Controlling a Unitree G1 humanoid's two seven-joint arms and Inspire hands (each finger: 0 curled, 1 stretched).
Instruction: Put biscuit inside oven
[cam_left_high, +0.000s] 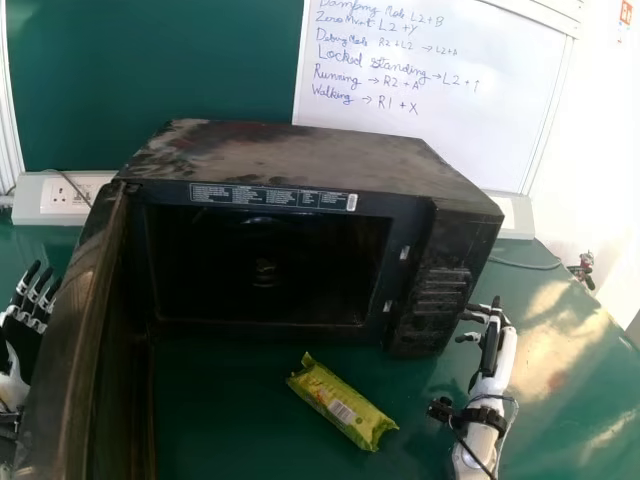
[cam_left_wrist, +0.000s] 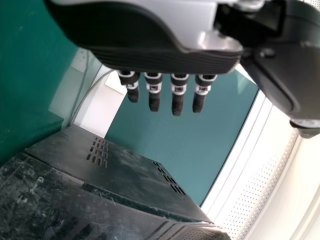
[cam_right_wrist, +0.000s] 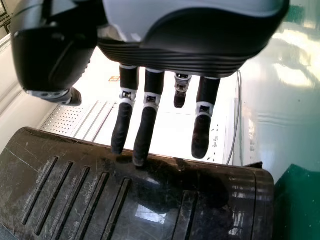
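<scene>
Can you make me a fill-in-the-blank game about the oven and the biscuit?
The oven has its door wide ____.
The biscuit lies on a table coloured ____.
The robot hand nearest the control panel is the robot's ____ one.
The board with writing is coloured ____.
Missing words: open; green; right; white.

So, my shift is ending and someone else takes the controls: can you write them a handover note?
Left hand: open, outside the oven door.
Right hand: open, by the oven's control-panel side.
Biscuit packet: on the table, in front of the oven.
Done: door is open.
Left: pick up the packet, put it inside.
</scene>
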